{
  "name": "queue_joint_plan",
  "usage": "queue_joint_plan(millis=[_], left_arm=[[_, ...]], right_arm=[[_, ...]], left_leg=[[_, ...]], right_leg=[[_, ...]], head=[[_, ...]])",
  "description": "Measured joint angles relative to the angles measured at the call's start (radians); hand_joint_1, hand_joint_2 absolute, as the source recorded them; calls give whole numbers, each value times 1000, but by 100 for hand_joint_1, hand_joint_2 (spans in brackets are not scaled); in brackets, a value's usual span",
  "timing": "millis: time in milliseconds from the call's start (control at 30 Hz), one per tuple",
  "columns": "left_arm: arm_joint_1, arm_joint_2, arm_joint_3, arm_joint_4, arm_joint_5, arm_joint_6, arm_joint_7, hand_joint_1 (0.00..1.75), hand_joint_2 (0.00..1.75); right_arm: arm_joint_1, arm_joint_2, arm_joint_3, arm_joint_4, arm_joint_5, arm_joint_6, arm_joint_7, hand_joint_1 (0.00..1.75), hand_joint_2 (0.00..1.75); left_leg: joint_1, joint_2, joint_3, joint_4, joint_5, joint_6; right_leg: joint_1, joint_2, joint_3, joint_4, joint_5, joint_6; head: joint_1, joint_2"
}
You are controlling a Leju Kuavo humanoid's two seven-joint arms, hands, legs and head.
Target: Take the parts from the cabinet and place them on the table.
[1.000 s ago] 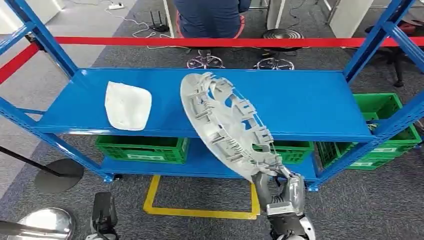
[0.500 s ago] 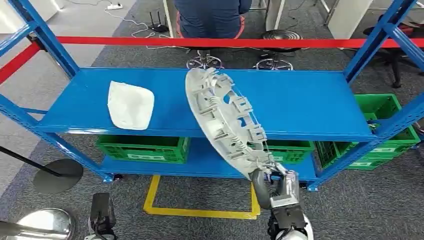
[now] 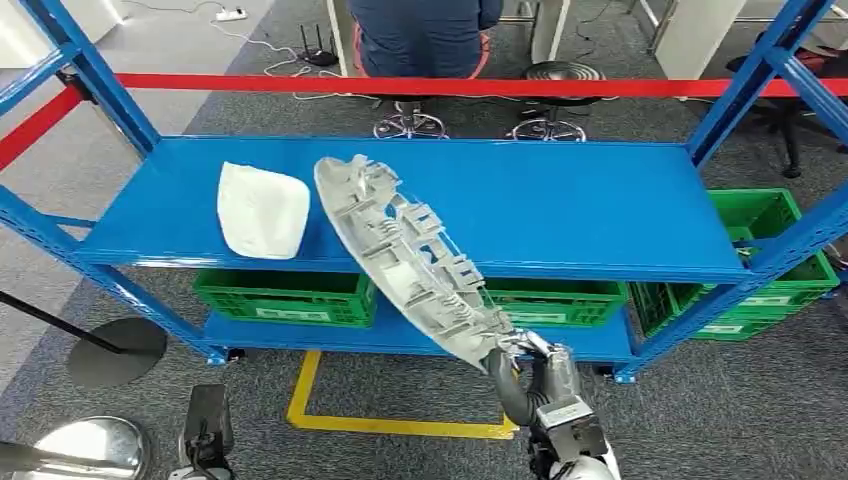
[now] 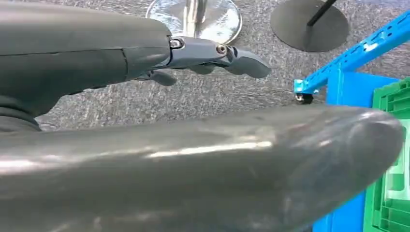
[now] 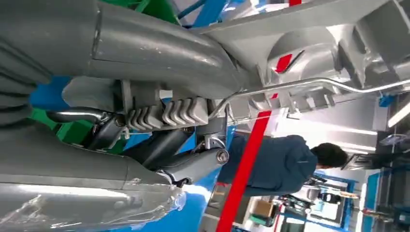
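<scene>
A large round grey ribbed part (image 3: 410, 260) hangs tilted in front of the blue shelf (image 3: 620, 210). My right hand (image 3: 530, 375) grips it at its lower rim. Up close, the right wrist view has the fingers (image 5: 164, 113) clamped on the part's rim (image 5: 338, 43). A white curved part (image 3: 262, 210) lies on the shelf's left side, beside the raised part's upper edge. My left hand (image 3: 205, 430) hangs low at the bottom left. Over the carpet, its fingers (image 4: 212, 53) are stretched out with nothing in them.
Green crates (image 3: 285, 295) sit on the lower shelf, and more (image 3: 765, 225) are at the right. Red tape (image 3: 420, 84) runs behind the rack, with a seated person (image 3: 420, 35) beyond it. Stanchion bases (image 3: 115, 350) stand at the left, and a yellow floor marking (image 3: 400, 420) lies below.
The grey part has swung left and tilted flatter, its upper edge now near the white part. My right hand has dropped slightly, still holding it.
</scene>
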Motion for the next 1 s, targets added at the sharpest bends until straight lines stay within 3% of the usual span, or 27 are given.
queue_joint_plan(millis=[100, 167, 200, 267, 300, 333, 367, 433, 467, 500, 533, 633, 667, 700, 767, 800, 833, 867, 900, 967, 1000], left_arm=[[0, 0, 0, 0, 0, 2, 0, 0, 0], [-1, -4, -2, 0, 0, 3, 0, 0, 0], [-3, -4, -2, 0, 0, 3, 0, 0, 0], [-2, -5, -2, 0, 0, 3, 0, 0, 0], [-1, -6, -2, 0, 0, 3, 0, 0, 0], [0, -8, -2, 0, 0, 3, 0, 0, 0], [1, -9, -2, 0, 0, 3, -1, 0, 0], [1, -11, -2, 1, -1, 6, -3, 0, 0], [-1, -10, -2, 1, -2, 7, -4, 0, 0], [-1, -8, -2, 1, -3, 10, -6, 0, 0], [-3, -8, -3, 1, -6, 13, -8, 0, 0], [-4, -9, -5, 2, -18, 30, -9, 0, 0], [-5, -9, -6, 2, -22, 36, -9, 0, 0], [-6, -10, -7, 2, -24, 42, -8, 0, 0], [-9, -10, -10, 2, -29, 48, -6, 0, 0], [-9, -11, -12, 2, -33, 52, -6, 0, 0], [-9, -11, -13, 2, -33, 60, -4, 0, 0], [-9, -11, -13, 2, -33, 67, -1, 0, 0], [-10, -11, -13, 2, -34, 69, -1, 0, 0], [-12, -11, -16, 2, -34, 74, -1, 0, 0], [-15, -11, -17, 2, -34, 76, -1, 0, 0]], right_arm=[[1, 0, 4, -3, 5, -7, -1, 175, 175], [4, -3, 4, -6, 8, -12, 0, 175, 175], [4, -5, 5, -6, 8, -14, 2, 175, 175], [9, -10, 7, -6, 12, -18, 1, 175, 175], [14, -11, 8, -6, 16, -21, -2, 175, 175], [18, -13, 10, -6, 22, -24, -5, 175, 175], [21, -16, 13, -6, 31, -30, -7, 175, 175], [23, -18, 16, -8, 45, -38, -9, 175, 175], [22, -18, 18, -9, 50, -40, -9, 175, 175], [24, -19, 21, -9, 55, -40, -8, 175, 175], [29, -19, 21, -11, 56, -39, -8, 175, 175], [32, -29, 34, -9, 64, 13, 0, 175, 175], [32, -33, 39, -7, 63, 35, 4, 175, 175], [33, -40, 44, -3, 59, 61, 7, 175, 175], [32, -53, 55, 10, 51, 111, 17, 175, 175], [32, -61, 64, 17, 53, 129, 19, 175, 175], [31, -66, 70, 27, 53, 150, 23, 175, 175], [31, -72, 77, 36, 53, 165, 26, 175, 175], [29, -78, 82, 42, 53, 174, 27, 175, 175], [27, -87, 95, 53, 53, 184, 27, 175, 175], [26, -89, 99, 58, 53, 185, 27, 175, 175]], left_leg=[[-2, 1, -1, -5, 3, 10], [10, 7, 15, -37, 19, 12], [12, 7, 14, -39, 22, 18], [13, 8, 7, -39, 24, 16], [14, 8, 3, -38, 26, 14], [16, 8, 1, -38, 29, 10], [19, 7, -1, -38, 31, 6], [29, 6, -7, -29, 34, -6], [28, 4, -13, -15, 33, -18], [25, 3, -16, -11, 29, -28], [24, 2, -15, -9, 27, -31], [32, 2, -19, -19, 41, -47], [33, 4, -27, -4, 22, -49], [31, 5, -47, 41, -20, -48], [28, 5, -124, 222, -118, -47], [27, 5, -154, 295, -145, -45], [26, 5, -164, 325, -150, -43], [25, 5, -150, 308, -133, -38], [23, 5, -116, 247, -97, -33], [20, 5, -24, 72, -19, -21], [14, 5, 1, 29, -24, -20]], right_leg=[[-1, 0, 3, -7, 4, 7], [4, -2, -8, 9, -10, 12], [3, -2, -32, 62, -50, 16], [-4, -2, -107, 223, -132, 25], [-6, -2, -135, 284, -154, 30], [-8, -2, -141, 299, -150, 34], [-11, -3, -119, 263, -123, 38], [-21, -5, -21, 85, -42, 50], [-29, -5, 27, -1, -29, 59], [-21, 4, 17, 9, -36, 47], [-21, 4, 13, 13, -31, 22], [-17, 4, 3, 19, -20, -7], [-18, 3, 5, 18, -14, -16], [-18, 3, 0, 18, -8, -22], [-15, 1, -14, 18, -1, -27], [-12, 0, -19, 19, 0, -28], [-10, 1, -21, 19, 0, -27], [-9, 1, -21, 19, 0, -27], [-9, 1, -20, 19, 0, -27], [-9, 2, -14, 19, -4, -20], [0, 1, -18, 23, -9, -12]], head=[[-1, 0], [1, 0], [5, 0], [4, 0], [3, 0], [4, 0], [4, 0], [4, 0], [5, 0], [6, 0], [-2, 0], [-3, 0], [-4, 0], [-5, 0], [-7, 0], [-6, 0], [-6, 0], [-7, 0], [-6, 0], [-6, 0], [-7, 0]])
